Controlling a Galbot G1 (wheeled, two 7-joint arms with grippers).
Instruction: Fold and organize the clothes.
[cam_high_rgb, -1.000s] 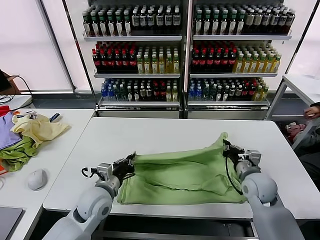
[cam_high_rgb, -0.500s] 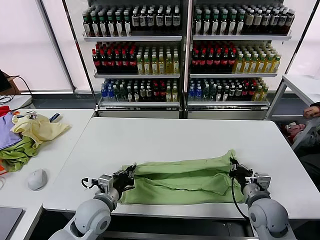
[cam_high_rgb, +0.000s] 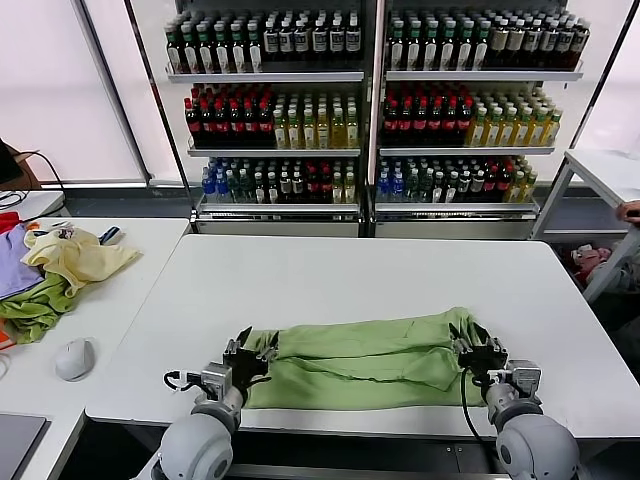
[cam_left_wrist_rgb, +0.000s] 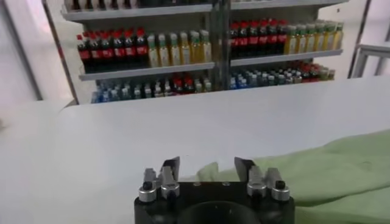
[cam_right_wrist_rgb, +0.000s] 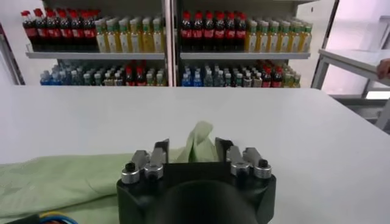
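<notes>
Now, green shirt (cam_high_rgb: 365, 350) folded lengthwise near the white surface's (cam_high_rgb: 330, 270) near edge, my left tool (cam_high_rgb: 247, 357) and right tool (cam_high_rgb: 479, 351) released at its ends.

Bright window backlight, soft wrist-view blur

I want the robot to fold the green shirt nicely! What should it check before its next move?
1. Shirt lying flat on the white table: ok.
2. Left gripper open at the shirt's left end: ok.
3. Right gripper open at the right end: ok.
4. Fabric free of both grippers: cannot tell, an edge pokes up between the right one's fingers.
5. Shirt's near edge fully on the table: ok.
</notes>
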